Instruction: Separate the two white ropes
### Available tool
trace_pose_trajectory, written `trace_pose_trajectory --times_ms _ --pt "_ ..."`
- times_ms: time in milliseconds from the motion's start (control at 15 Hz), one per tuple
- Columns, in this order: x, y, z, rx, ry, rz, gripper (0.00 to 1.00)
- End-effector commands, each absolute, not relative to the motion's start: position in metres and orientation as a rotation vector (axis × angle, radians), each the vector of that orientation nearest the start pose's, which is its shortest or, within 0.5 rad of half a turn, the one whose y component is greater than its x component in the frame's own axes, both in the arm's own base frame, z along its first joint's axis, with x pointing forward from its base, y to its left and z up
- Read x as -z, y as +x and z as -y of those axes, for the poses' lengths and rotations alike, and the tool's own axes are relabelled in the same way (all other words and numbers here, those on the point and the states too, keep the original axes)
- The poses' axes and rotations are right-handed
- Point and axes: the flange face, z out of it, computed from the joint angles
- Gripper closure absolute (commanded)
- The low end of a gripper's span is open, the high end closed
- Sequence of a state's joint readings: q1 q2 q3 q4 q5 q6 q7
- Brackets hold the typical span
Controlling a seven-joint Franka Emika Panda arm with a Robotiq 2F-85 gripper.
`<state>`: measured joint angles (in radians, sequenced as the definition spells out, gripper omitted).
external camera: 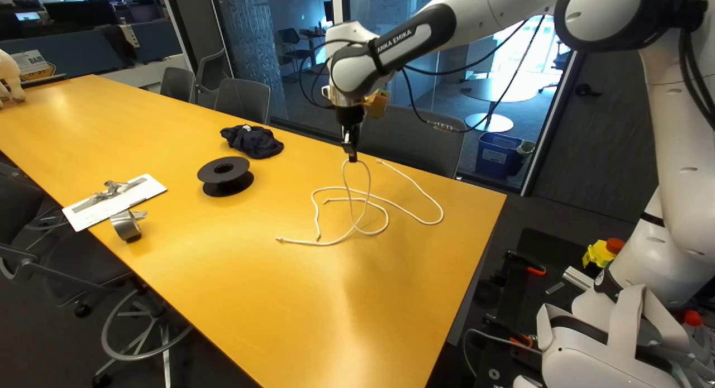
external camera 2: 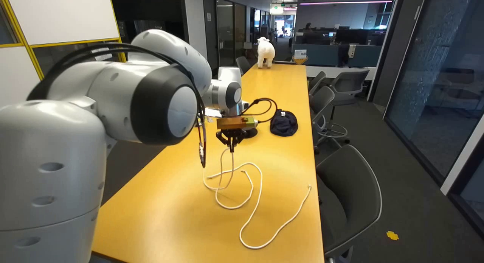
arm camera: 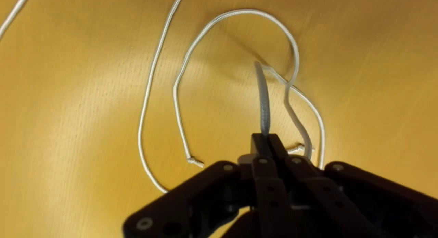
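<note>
Two white ropes lie tangled on the yellow table (external camera: 313,304). My gripper (external camera: 351,153) is shut on one rope (external camera: 369,181) and lifts it into a narrow loop above the table. In the wrist view, the held rope (arm camera: 264,101) runs out from between the shut fingertips (arm camera: 266,137). Its two ends rest on the table. The second rope (external camera: 442,212) lies flat in a wide curve, with one end near the far edge; it also shows in an exterior view (external camera 2: 259,196). The held loop's strands cross the lying rope. In the wrist view, the gripper hides part of both ropes.
A black spool (external camera: 225,173) and a dark cloth bundle (external camera: 254,142) lie farther along the table. A flat white object (external camera: 114,202) and a silver tape roll (external camera: 126,226) are by the opposite edge. Chairs (external camera 2: 349,198) line the table's side.
</note>
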<state>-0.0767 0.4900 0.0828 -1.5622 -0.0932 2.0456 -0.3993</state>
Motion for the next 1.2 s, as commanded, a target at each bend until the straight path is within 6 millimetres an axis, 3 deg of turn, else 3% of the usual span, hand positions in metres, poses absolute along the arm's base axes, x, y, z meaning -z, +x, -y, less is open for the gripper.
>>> trace_pose_trajectory --times_ms 0,267,467,667,1133 --pt "-0.454 0.671 -0.006 0.105 -3.135 0.630 0.99" --pt "-0.536 0.656 -0.034 0.270 -3.167 0.686 0.99" --pt "-0.578 0.644 -0.063 0.367 -3.172 0.738 0.99" --pt "-0.603 0.638 -0.093 0.444 -3.177 0.777 0.99" --pt "-0.633 0.646 -0.156 0.624 -3.165 0.707 0.99"
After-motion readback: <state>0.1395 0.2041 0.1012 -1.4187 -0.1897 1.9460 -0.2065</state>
